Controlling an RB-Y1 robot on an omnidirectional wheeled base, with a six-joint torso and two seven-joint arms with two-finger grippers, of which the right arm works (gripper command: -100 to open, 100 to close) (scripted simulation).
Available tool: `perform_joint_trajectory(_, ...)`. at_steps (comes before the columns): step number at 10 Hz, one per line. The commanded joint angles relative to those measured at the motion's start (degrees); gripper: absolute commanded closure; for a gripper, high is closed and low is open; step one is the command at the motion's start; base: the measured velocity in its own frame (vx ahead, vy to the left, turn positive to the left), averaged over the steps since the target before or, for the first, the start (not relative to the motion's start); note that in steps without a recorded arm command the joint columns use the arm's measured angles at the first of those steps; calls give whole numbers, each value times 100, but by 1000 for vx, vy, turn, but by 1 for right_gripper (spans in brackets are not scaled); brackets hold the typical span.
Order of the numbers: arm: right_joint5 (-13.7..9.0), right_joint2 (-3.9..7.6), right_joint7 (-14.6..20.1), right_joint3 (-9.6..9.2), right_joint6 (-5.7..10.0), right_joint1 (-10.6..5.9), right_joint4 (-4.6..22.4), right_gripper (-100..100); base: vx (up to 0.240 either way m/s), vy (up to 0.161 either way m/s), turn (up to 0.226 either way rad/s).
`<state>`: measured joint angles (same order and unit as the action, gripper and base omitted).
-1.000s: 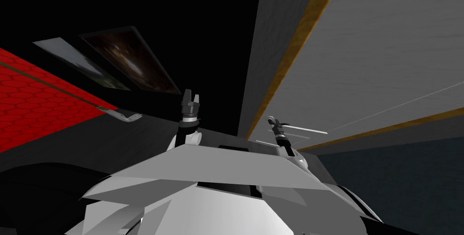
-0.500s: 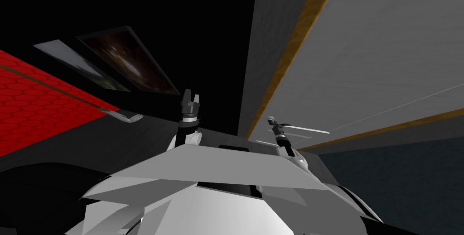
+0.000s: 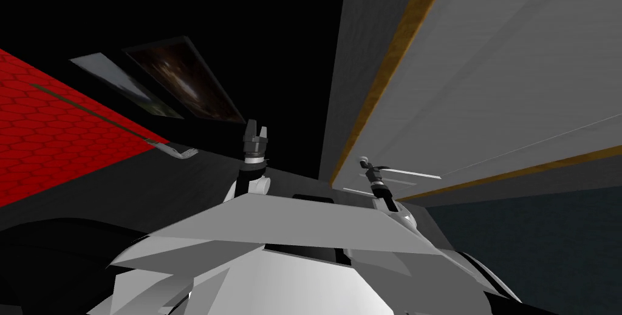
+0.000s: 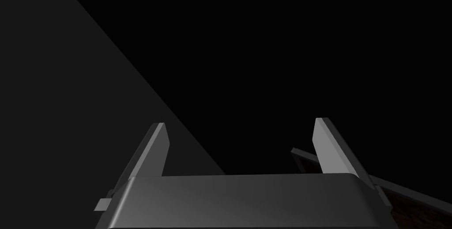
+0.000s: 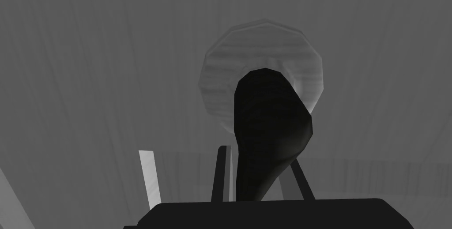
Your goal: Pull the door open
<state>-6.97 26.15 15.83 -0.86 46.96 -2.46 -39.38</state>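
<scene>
Right gripper (image 5: 260, 155) fingers pinch dark handle (image 5: 265, 107) on grey door (image 5: 88, 63); pull steady along swing arc; left gripper (image 4: 240, 125) fingers spread

House interior, grey door (image 3: 486, 87), framed pictures (image 3: 182, 81), red hexagon-patterned surface (image 3: 48, 129)

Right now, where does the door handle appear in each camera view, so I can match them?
Head view: the door handle is small, right of centre, at the tip of the right gripper, on the grey door.
Left wrist view: not in it.
Right wrist view: it is the dark bar held by that gripper, in front of a round grey plate.
Shared landmark: the grey door behind the handle.
</scene>
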Motion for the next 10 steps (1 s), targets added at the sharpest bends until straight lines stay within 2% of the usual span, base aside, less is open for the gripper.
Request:
perform_joint_trajectory(1,46,70,105,-108,84,79,-38,100,-179,-43,79)
perform_joint_trajectory(6,184,358,468,-436,376,301,-141,100,-203,-79,107)
perform_joint_trajectory(7,164,316,413,-393,294,294,-147,100,-82,-26,15)
perform_joint_trajectory(8,178,386,499,-457,447,386,-118,100,-119,-68,106)
perform_joint_trajectory(10,189,490,595,-524,650,491,-92,100,-209,-68,179)
